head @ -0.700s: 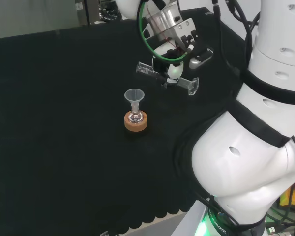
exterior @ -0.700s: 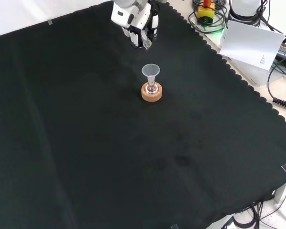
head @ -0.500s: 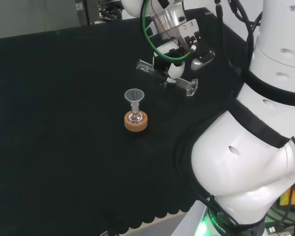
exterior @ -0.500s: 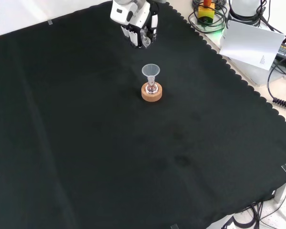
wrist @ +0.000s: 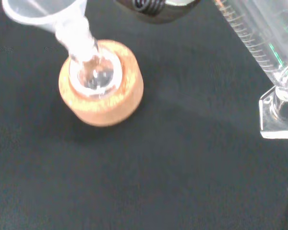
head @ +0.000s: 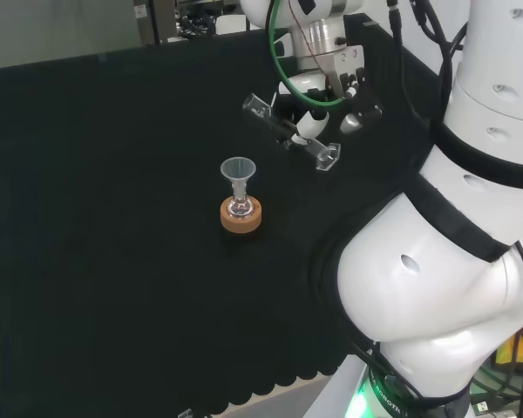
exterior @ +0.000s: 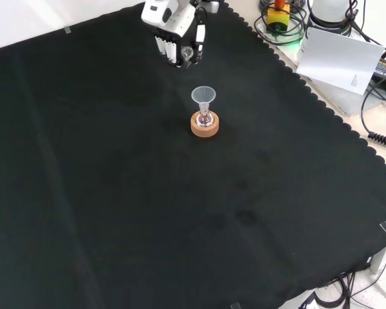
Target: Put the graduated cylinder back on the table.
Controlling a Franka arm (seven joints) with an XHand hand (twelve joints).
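The clear graduated cylinder [head: 273, 117] hangs slanted above the black cloth, its hexagonal foot toward the arm's base, with the hand [head: 307, 126] shut on its middle. In the front view the hand [exterior: 174, 38] is near the cloth's far edge, and a bit of the cylinder [exterior: 188, 55] shows between its fingers. The wrist view shows the cylinder's marked tube [wrist: 271, 40] and its foot close by, off the cloth. A small flask [head: 238, 206] with a clear funnel [head: 238, 169] in its neck stands on a cork ring [head: 241, 219], left of and nearer than the hand in the head view.
The arm's big white links [head: 444, 270] take up the right of the head view. The cloth's scalloped edge [exterior: 321, 106] runs along the front view's right, with a white sheet [exterior: 338, 55] and cables beyond it. The flask on its cork ring [exterior: 204, 125] stands just below the hand there.
The hand has turned and shifted a little: the cylinder slants more steeply in the head view, foot lower. In the front view the hand has moved slightly left and away. The flask stayed put.
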